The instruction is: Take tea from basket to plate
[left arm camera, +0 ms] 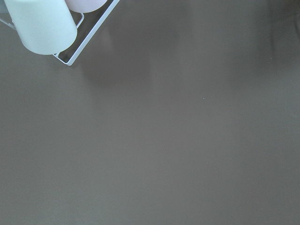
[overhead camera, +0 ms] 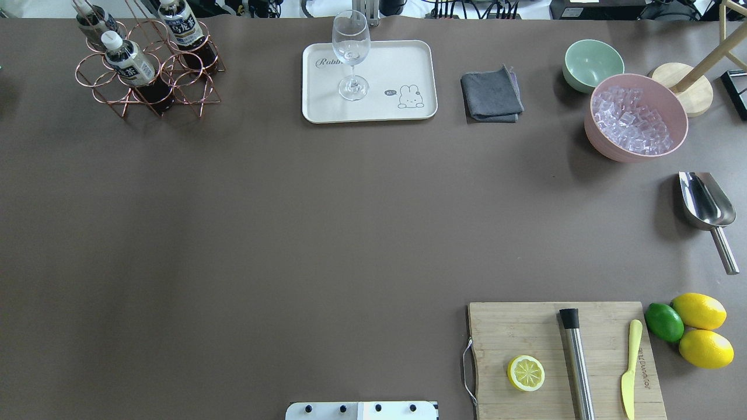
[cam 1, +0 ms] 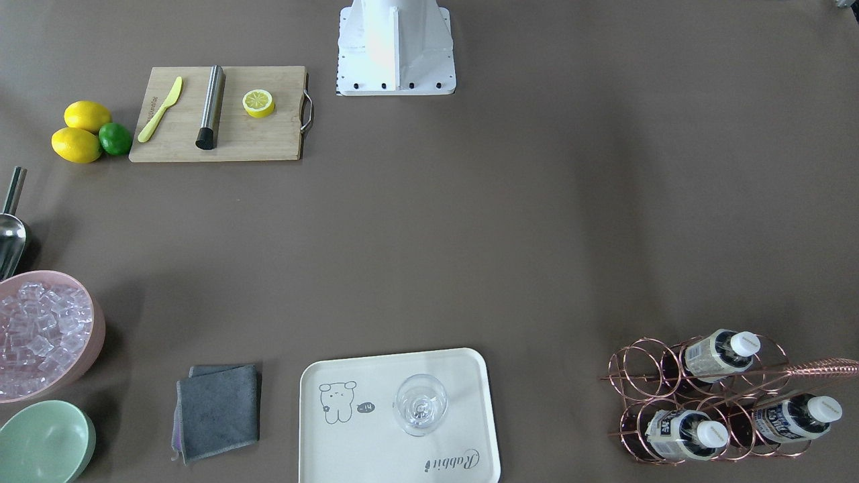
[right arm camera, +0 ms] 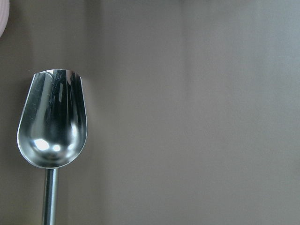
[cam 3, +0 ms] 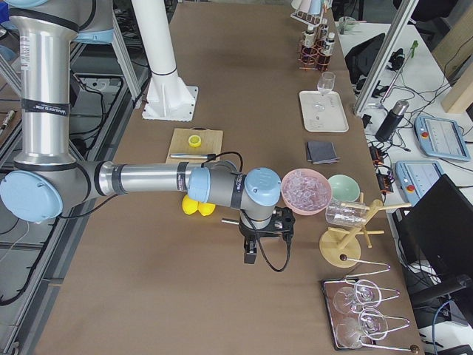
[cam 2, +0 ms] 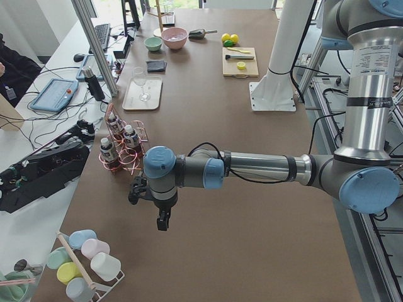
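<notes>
Three tea bottles stand in the copper wire basket (cam 1: 822,368) at the table's far left corner: one (cam 1: 721,353), one (cam 1: 684,433) and one (cam 1: 795,416). They also show in the overhead view (overhead camera: 131,61). The cream plate (cam 1: 376,443) lies mid-table at the far edge, with a wine glass (cam 1: 421,404) standing on it. My left gripper (cam 2: 162,221) hangs past the basket toward the table's left end, seen only in the exterior left view. My right gripper (cam 3: 251,255) hangs over the table's right end near the pink bowl, seen only in the exterior right view. I cannot tell whether either is open or shut.
A cutting board (overhead camera: 525,326) holds a half lemon, a yellow knife and a steel rod. Beside it lie two lemons and a lime (overhead camera: 664,321). A pink bowl of ice (overhead camera: 636,116), a mint bowl (overhead camera: 592,61), a grey cloth (overhead camera: 491,94) and a steel scoop (right arm camera: 52,122) stand at the right.
</notes>
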Motion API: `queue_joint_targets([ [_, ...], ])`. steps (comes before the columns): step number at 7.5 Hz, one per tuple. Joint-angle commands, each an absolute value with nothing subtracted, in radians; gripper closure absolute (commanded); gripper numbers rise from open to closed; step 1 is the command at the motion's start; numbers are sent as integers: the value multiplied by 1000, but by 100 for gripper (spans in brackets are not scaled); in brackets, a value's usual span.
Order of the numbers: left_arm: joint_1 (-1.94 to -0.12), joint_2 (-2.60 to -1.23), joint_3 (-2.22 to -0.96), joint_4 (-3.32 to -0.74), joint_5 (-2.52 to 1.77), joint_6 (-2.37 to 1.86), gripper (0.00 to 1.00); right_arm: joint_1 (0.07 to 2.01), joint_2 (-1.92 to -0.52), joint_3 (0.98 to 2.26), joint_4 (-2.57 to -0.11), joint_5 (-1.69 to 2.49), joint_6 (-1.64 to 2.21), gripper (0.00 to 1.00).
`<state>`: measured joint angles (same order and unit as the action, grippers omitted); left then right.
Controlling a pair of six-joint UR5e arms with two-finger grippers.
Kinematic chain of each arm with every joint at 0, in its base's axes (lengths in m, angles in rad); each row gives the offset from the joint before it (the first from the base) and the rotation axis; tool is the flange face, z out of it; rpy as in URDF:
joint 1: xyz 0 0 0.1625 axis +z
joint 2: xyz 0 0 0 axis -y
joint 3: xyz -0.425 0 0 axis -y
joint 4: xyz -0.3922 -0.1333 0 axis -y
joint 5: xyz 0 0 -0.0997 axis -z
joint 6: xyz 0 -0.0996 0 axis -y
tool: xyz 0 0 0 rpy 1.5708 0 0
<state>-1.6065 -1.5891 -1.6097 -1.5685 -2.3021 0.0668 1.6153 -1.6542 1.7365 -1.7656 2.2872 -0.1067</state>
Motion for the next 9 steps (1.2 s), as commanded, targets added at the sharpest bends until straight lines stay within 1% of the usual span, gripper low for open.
queue_joint_targets([
  [1,-1600,-1678,-1568,-1580,-2309,302,2,1615,-1654,1736,-1766,2287,-106,0],
  [2,-1600,-1709,-1565,-1571,-2310,450,2,1615,-1654,1736,-1766,2287,-106,0],
  [4,-1598,-1849,-1537,-1562,-2334,497,2,1615,-1654,1736,-1766,2287,-107,0],
  [5,-1560,-1921,-1534,-1559,-2342,600,2,1615,-1654,1736,-1766,2287,-107,0],
  [6,-1546,-1955,-1542,-1559,-2347,662,2,1615,-1654,1736,-1766,2287,-107,0],
  [9,-1485,-2124,-1533,-1571,-2339,825,2,1615,-1655,1736,-1766,2287,-106,0],
])
